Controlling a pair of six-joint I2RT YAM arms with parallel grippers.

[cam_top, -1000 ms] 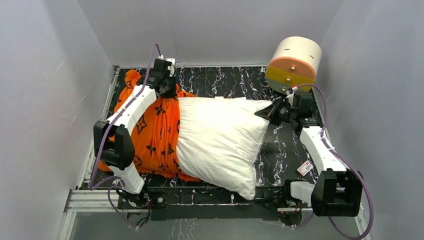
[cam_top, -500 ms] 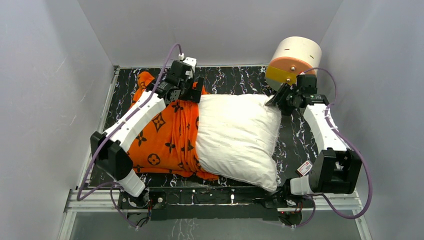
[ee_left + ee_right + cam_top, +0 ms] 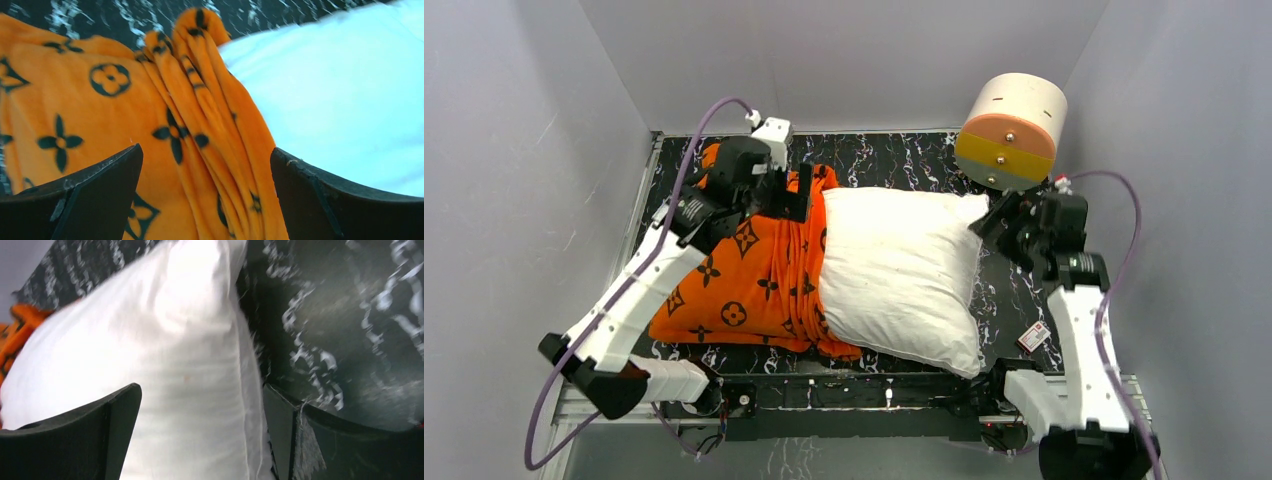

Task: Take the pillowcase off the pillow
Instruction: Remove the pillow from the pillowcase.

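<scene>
On the black marbled bench (image 3: 894, 155), bright orange monogram-print fabric pillowcase (image 3: 734, 290) is sheathing the left end of the plump white pillow (image 3: 899, 265). I'm hovering my left claw (image 3: 205, 150) open over its bunched folds: soft, light, so pinch there. Right claw (image 3: 201, 387), open, is straddling the pillow edge.

The white pillow (image 3: 899, 265) lies on the dark table (image 3: 894, 160). Its left end sits inside the orange pillowcase (image 3: 734, 290), which is bunched up in folds. The left gripper (image 3: 800, 195) is over those folds at the far side. The right gripper (image 3: 996, 220) is by the pillow's far right corner. A round drum (image 3: 1014, 125) is just behind it.
</scene>
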